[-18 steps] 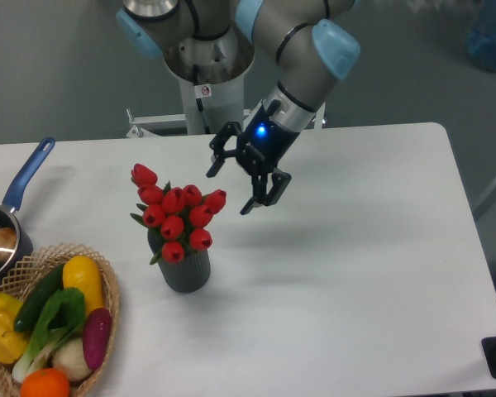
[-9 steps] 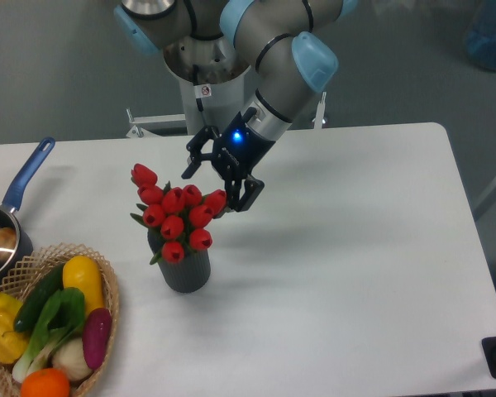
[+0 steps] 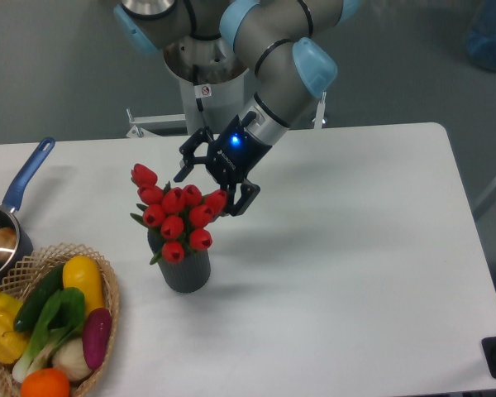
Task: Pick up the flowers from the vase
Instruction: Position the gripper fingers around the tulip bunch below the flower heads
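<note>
Hovering just behind the top of the bunch, the gripper (image 3: 213,182) has its jaws spread wide and empty, one finger (image 3: 241,199) touching or nearly touching the rightmost bud. The flowers (image 3: 177,212) stand upright in the vase (image 3: 186,271), which sits on the white tabletop (image 3: 355,248) left of centre, with the red buds crowded above the rim and a few green leaves poking out on the left side.

The bunch looks light, and the buds look soft enough to squash or bend if pinched hard. The stems are almost wholly hidden, by the buds from above and by the vase below, so the firmest place to hold is hard to reach; a grip low on the cluster, gathering several heads together, seems the likeliest option from this side. The vase is small and probably light, so it may tip or ride up with the stems if they bind in its neck.

A wicker basket (image 3: 107,289) of vegetables (image 3: 62,318) sits at the lower left and a saucepan (image 3: 8,223) with a blue handle lies at the left edge, both well apart from the vase. Nothing stands between the jaws and the buds.
</note>
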You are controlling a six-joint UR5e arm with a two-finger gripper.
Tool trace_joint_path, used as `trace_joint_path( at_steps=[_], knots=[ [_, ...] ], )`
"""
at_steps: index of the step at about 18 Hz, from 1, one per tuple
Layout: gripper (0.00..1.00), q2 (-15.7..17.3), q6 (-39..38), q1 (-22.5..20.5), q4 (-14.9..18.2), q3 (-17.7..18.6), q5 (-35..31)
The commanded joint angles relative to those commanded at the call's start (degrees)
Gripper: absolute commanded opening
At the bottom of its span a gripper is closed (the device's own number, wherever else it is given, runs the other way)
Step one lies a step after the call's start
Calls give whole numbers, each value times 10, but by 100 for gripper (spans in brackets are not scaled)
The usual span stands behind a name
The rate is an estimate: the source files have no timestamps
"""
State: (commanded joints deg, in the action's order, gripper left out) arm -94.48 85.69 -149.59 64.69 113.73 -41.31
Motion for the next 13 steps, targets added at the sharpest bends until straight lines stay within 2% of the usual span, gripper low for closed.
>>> trace_joint_path(
  at_steps=[6,13],
  knots=[
    [100,-21,-44,23,-61,-3,0],
    [100,-22,-60,30,-63,-7,0]
  ],
)
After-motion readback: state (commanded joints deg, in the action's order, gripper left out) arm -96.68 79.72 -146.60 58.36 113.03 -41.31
